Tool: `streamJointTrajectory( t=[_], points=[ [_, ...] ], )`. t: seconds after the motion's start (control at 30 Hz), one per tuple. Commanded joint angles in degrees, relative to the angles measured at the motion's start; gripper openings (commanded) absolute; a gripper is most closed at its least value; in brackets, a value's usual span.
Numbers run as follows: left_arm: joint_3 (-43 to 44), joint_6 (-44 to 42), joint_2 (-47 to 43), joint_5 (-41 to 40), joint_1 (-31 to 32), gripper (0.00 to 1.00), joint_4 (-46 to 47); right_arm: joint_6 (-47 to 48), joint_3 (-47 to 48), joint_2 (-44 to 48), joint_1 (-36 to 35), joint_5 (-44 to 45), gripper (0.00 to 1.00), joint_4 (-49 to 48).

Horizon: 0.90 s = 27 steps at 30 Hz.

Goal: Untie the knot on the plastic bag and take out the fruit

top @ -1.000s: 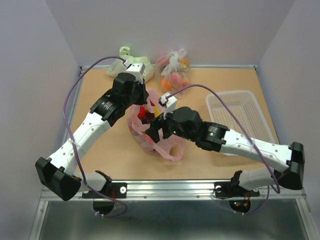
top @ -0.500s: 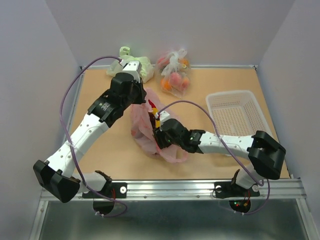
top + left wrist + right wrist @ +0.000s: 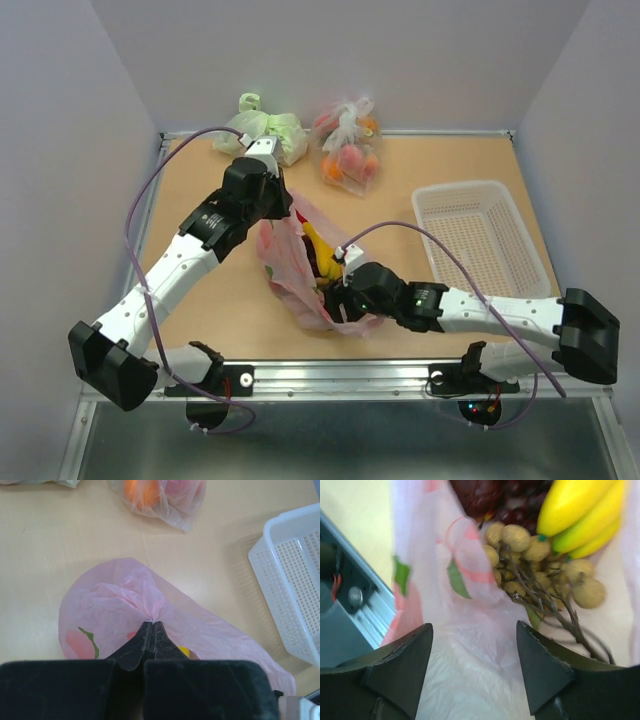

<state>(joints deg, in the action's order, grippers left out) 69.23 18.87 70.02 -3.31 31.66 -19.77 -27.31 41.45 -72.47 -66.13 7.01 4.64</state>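
The pink plastic bag lies mid-table, its mouth open. My left gripper is shut on a gathered fold of the bag's far end and holds it up. No tied knot shows. My right gripper is open at the bag's near end, with pink plastic between its fingers. Inside the bag are yellow bananas, a bunch of small tan round fruit and dark purple grapes. The bananas also show from above.
A pale green bag and a clear bag of orange-red fruit lie at the table's far edge. A white basket stands at the right. A metal rail runs along the near edge, close to my right gripper.
My right arm has stretched out low and its gripper has moved to the bag's near end. The bag is now spread open between the grippers, with bananas showing. The left gripper keeps its pinch.
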Motion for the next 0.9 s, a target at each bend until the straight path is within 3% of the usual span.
streamJointTrajectory(
  t=[0.0,0.17,0.3,0.37,0.4,0.47,0.5,0.53,0.63,0.87],
  points=[
    [-0.2,-2.6,-5.1,2.3,-0.4,0.00,2.4,0.6,7.2,4.7,-0.8,9.4,0.74,4.6],
    [0.5,-4.2,-6.8,-0.3,-0.5,0.00,-0.3,1.3,10.8,4.2,-0.6,20.4,0.74,4.8],
    [-0.3,-3.9,-8.8,0.8,-0.4,0.05,-0.1,0.4,11.6,0.1,-0.3,22.9,0.74,4.8],
    [-1.1,-3.1,-9.7,0.8,-0.4,0.19,0.2,1.0,12.9,-1.4,-0.3,21.4,0.74,4.8],
    [-2.0,-2.5,-10.9,0.2,-0.4,0.36,0.3,2.2,13.4,-3.2,-0.3,18.4,0.74,4.8],
    [-2.8,-0.3,-12.0,-0.1,-0.5,0.53,-0.4,2.8,14.4,-5.1,-0.4,15.1,0.74,4.7],
    [-3.5,0.5,-13.6,-0.1,-0.4,0.70,-0.6,2.9,14.5,-6.1,-0.4,12.9,0.74,4.7],
    [-3.9,1.0,-14.5,-0.2,-0.5,0.75,-1.0,2.7,14.5,-6.1,-0.4,12.9,0.74,4.7],
    [-4.6,2.4,-17.9,-2.6,-0.4,0.87,-4.7,0.7,14.1,-4.9,-0.4,15.8,0.74,4.6],
    [-6.3,6.9,-25.1,-1.3,-0.4,0.89,-13.3,3.1,14.7,-3.2,-0.4,16.9,0.75,4.9]
  ],
)
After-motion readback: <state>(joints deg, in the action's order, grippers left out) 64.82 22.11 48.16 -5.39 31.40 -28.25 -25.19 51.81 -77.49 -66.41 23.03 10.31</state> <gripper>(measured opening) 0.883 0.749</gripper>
